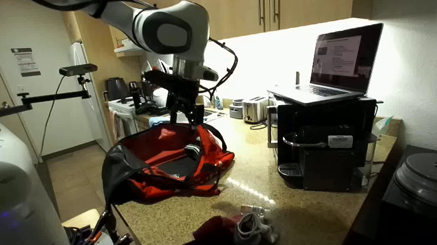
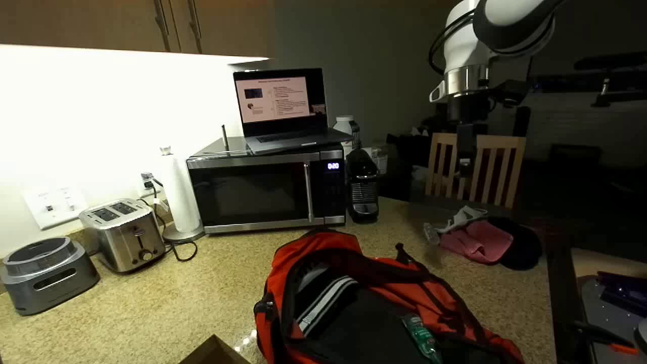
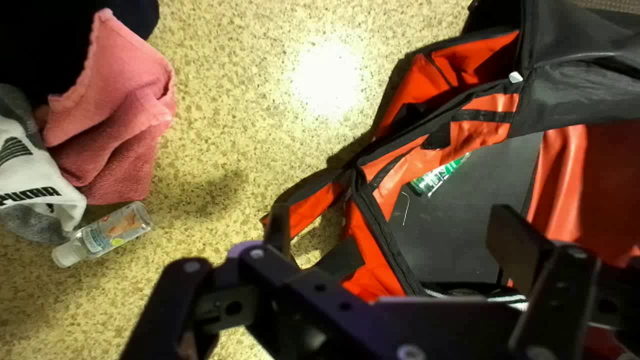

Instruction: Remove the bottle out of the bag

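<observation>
Red and slack, the bag (image 1: 213,153) gapes on the surface (image 3: 225,50), a green container (image 3: 440,175) lying inside. The clear bottle (image 3: 112,232) lies outside it, just beside a sock (image 3: 40,185) and a pink cloth (image 3: 115,125). Above the bag, the pincer (image 3: 397,232) is spread wide, its fingers (image 3: 515,247) well apart and gripping nothing.

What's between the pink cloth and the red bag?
Just bare speckled countertop with a patch of glare; the wrist view shows it between the pink cloth and red bag.

A brand name and a number could be read.
The white-and-grey sock (image 3: 35,175) read "PUMA"; the microwave display (image 2: 333,166) showed "0:20".
</observation>
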